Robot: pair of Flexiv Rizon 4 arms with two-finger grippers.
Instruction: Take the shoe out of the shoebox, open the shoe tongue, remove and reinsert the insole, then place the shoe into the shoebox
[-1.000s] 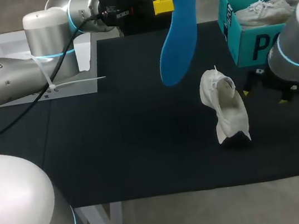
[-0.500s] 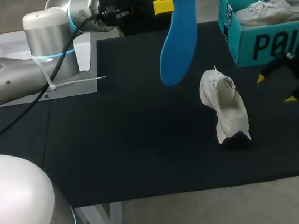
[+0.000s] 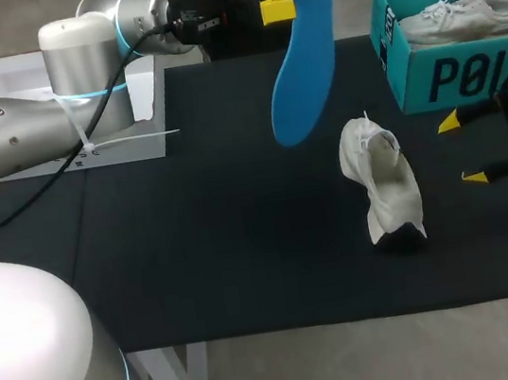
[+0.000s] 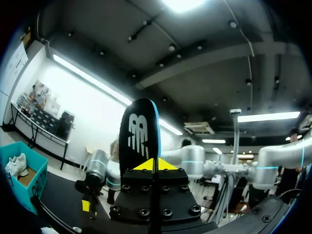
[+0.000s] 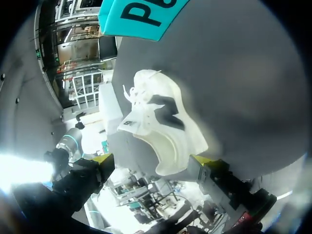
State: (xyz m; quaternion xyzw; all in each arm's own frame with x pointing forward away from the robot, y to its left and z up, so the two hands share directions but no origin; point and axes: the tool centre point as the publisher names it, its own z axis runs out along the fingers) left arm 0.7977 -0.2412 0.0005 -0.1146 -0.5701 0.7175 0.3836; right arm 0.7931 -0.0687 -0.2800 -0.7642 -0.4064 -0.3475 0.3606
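- On the black mat (image 3: 224, 242) in the head view, the count is two shoes, one insole, one shoebox and two grippers.
- One white shoe (image 3: 386, 191) stands on the mat right of centre, well apart from the box, toe toward the far edge and opening up.
- The second shoe (image 3: 462, 15) lies inside the teal shoebox (image 3: 429, 78) at the mat's far right corner.
- The left gripper (image 3: 277, 8) pinches the blue insole (image 3: 305, 49), which stands up above the mat's far edge, left of the box.
- The right gripper (image 3: 461, 150) is just in front of the box and right of the standing shoe, fingers spread, touching neither.
- A white panel (image 3: 148, 110) lies along the mat's far left edge.
- In the left wrist view, the left gripper (image 4: 155, 165) has its yellow tips pressed on the insole (image 4: 140, 131), which stands upright past them. Its dark face with a white logo shows only here.
- The shoebox (image 4: 30, 181) sits far off to one side with a shoe (image 4: 16, 163) inside.
- In the right wrist view, the right gripper (image 5: 152, 160) is wide apart, and the standing shoe (image 5: 163, 126) lies ahead in line with the gap, touching neither finger.
- Only this view shows that shoe's dark side mark and loose laces; the shoebox (image 5: 141, 17) lies beyond it.
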